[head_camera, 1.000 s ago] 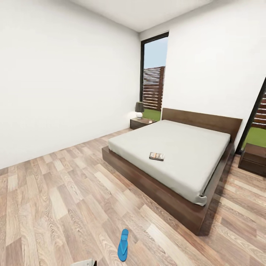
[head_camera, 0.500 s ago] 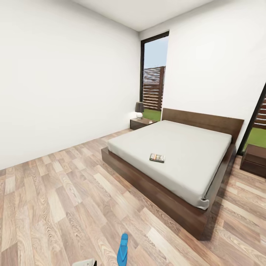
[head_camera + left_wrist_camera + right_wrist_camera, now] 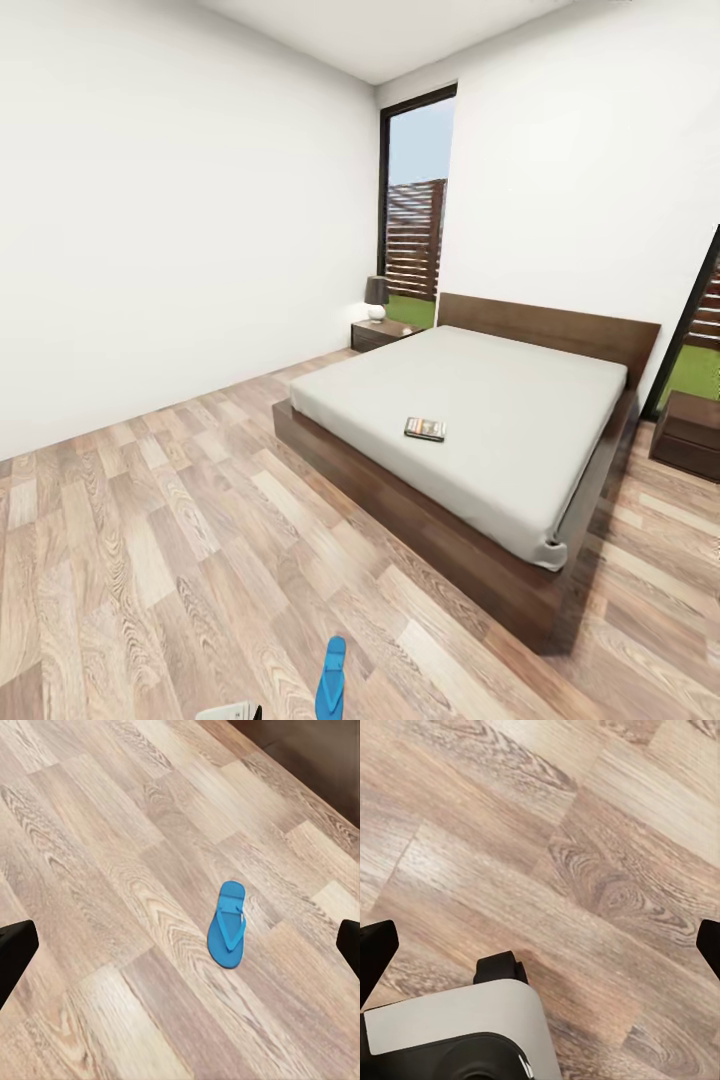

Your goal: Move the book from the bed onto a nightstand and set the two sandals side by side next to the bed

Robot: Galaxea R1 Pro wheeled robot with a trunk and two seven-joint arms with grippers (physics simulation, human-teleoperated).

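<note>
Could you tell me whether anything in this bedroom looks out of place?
Yes. One blue sandal lies alone on the wood floor, well clear of the bed, with no partner in sight. A book sits on the otherwise bare mattress.

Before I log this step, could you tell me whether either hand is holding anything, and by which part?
Nothing is held. The left hand is open above the floor, with the sandal lying free below; the right hand is open and empty too.
</note>
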